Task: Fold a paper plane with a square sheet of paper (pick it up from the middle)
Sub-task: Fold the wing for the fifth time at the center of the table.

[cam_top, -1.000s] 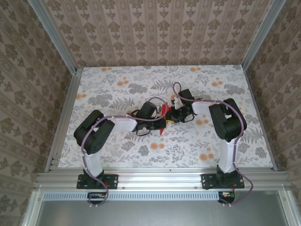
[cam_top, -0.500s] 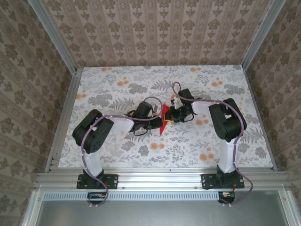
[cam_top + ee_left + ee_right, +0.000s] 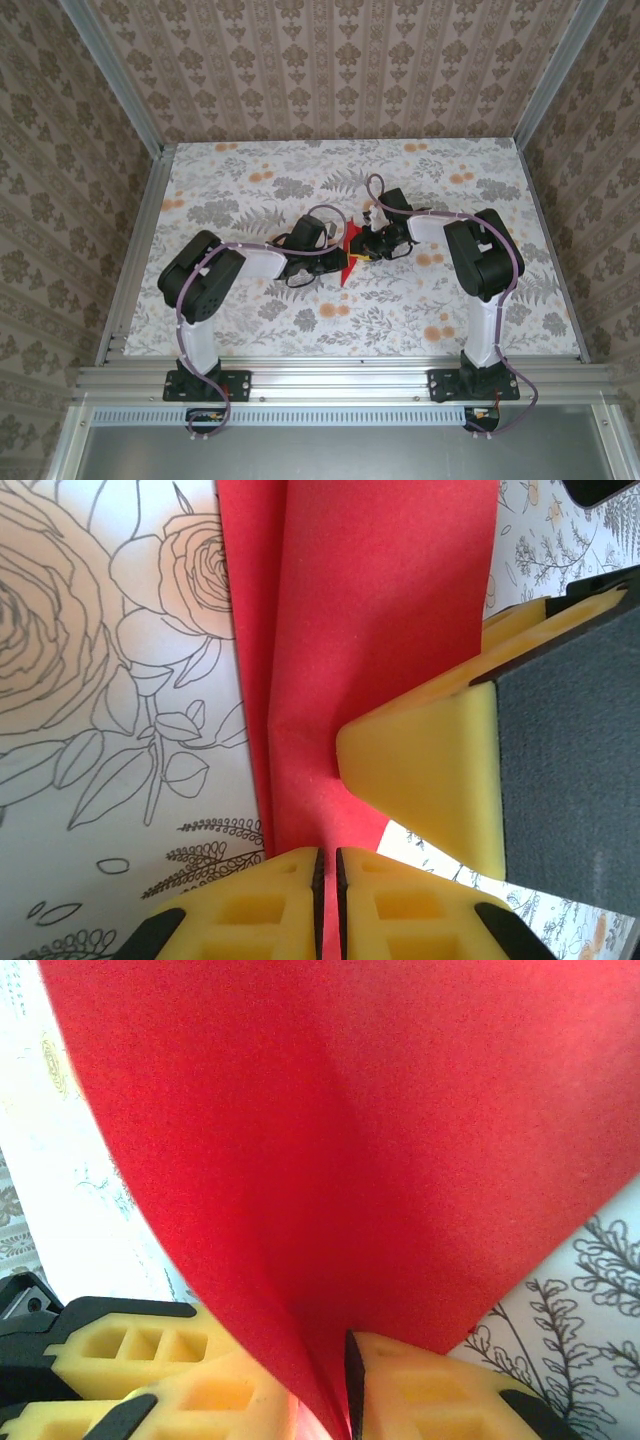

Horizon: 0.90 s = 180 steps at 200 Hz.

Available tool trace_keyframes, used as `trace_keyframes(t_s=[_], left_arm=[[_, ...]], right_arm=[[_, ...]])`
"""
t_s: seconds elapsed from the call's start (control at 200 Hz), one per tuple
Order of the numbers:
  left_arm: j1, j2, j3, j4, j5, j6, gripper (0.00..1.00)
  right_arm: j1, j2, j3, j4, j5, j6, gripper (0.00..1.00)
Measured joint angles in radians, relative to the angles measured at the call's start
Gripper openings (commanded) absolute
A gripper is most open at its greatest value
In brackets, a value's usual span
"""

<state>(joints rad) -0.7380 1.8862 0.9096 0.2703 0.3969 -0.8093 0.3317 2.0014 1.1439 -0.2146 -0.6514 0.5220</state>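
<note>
A thin bright red square sheet of paper (image 3: 370, 630), creased, lay over the middle of the flowered worktop (image 3: 250, 190). The left pincer (image 3: 326, 900) had just narrowed, not yet pinching its fold. The right pincer (image 3: 338, 1370) was part open around the paper.

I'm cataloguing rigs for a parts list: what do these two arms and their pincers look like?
The left arm and right arm: black joint housings, white links, looping purplish cables. Left pincer and right pincer: yellow, blocky, with hollow cells and black backing.
</note>
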Motion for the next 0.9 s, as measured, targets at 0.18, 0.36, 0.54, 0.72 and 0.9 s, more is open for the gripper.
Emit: trace_keyframes(t_s=[0.18, 0.36, 0.54, 0.72, 0.9], left_arm=[[0.0, 0.0, 0.003, -0.001, -0.002, 0.0, 0.15], [-0.001, 0.019, 0.015, -0.003, -0.002, 0.0, 0.15], [-0.002, 0.021, 0.023, -0.017, 0.0, 0.0, 0.13], [-0.007, 0.022, 0.035, -0.046, -0.02, 0.0, 0.11], [-0.014, 0.022, 0.047, -0.068, -0.051, 0.0, 0.09]], right_arm=[[0.0, 0.0, 0.0, 0.0, 0.0, 0.0, 0.23], [0.0, 0.0, 0.0, 0.0, 0.0, 0.0, 0.23], [0.0, 0.0, 0.001, -0.001, 0.0, 0.001, 0.24], [0.0, -0.001, 0.007, -0.006, -0.002, 0.003, 0.28], [0.0, -0.023, 0.017, -0.03, 0.047, 0.009, 0.3]])
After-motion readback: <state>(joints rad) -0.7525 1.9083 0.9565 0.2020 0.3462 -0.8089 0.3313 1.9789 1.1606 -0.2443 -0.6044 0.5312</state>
